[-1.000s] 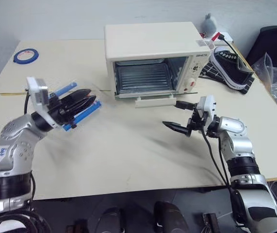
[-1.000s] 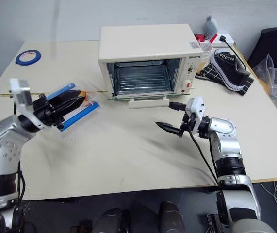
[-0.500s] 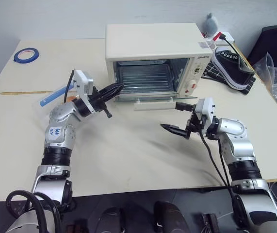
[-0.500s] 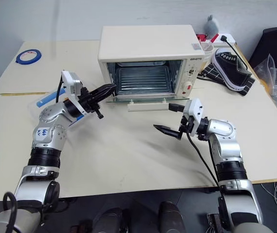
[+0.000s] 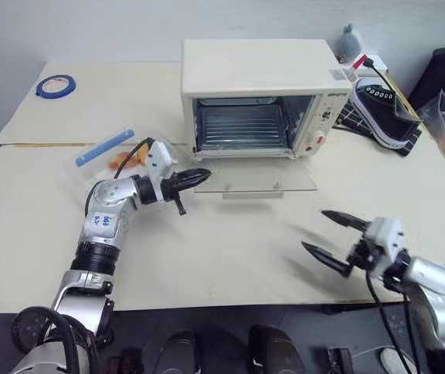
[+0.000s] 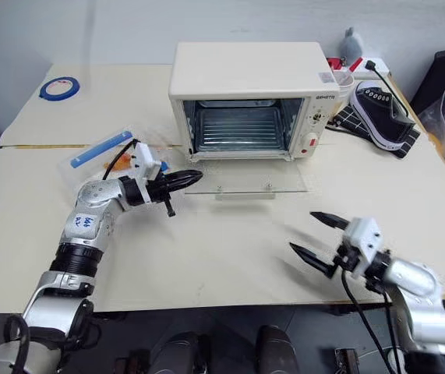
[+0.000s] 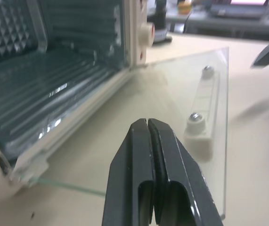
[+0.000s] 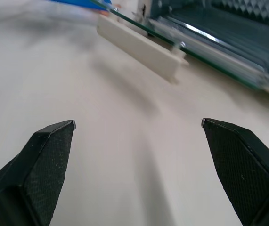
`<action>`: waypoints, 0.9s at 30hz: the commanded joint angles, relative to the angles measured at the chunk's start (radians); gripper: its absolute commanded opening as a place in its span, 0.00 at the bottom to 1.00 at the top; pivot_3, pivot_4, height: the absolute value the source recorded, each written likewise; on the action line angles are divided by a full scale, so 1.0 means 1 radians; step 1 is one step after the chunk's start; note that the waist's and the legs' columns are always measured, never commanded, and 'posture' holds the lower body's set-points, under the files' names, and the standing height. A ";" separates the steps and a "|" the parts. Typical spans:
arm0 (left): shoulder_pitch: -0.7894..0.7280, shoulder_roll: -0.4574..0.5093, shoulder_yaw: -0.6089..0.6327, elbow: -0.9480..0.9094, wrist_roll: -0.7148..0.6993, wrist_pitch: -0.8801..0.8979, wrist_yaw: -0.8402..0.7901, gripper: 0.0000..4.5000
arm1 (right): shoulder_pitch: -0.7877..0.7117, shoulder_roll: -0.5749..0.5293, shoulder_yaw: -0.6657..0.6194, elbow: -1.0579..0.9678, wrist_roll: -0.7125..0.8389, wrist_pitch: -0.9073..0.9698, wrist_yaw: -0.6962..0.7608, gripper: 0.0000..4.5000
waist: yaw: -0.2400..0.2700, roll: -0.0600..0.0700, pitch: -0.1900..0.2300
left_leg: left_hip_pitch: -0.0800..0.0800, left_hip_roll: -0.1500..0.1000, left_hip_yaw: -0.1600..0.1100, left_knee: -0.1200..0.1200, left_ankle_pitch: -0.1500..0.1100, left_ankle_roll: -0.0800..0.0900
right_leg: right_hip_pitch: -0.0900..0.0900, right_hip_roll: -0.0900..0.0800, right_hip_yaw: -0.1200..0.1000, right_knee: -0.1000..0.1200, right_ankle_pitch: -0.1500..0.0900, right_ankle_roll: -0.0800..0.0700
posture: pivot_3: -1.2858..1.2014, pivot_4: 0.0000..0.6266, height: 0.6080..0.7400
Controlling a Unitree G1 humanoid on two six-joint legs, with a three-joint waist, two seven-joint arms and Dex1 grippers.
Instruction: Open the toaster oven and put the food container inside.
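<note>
The left hand point(image 5: 193, 176), fingers pressed together, hovers at the corner of the toaster oven point(image 5: 257, 86)'s lowered glass door point(image 5: 257, 176). The food container point(image 5: 111, 153) seemingly lies on the desk point(image 5: 230, 249) behind it. The right hand point(image 5: 333, 240) is spread, empty.

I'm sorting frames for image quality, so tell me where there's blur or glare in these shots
Right wrist view: the cream handle and glass door are smeared, while the right gripper's fingers stay crisp. Left wrist view: the shut fingers are sharp, the toaster oven interior soft with bright glints. Left eye view: even light, faint shadows, slight blur on the right gripper.
</note>
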 commanded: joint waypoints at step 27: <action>0.907 0.145 0.849 -0.683 -0.390 0.250 0.180 1.00 | -0.253 0.111 0.228 -0.294 0.208 0.160 -0.074 1.00 | -0.005 -0.001 -0.001 | 0.001 0.005 -0.003 -0.001 -0.001 0.001 | 0.001 -0.003 0.000 -0.001 -0.001 -0.002 | 0.52 0.24 1.00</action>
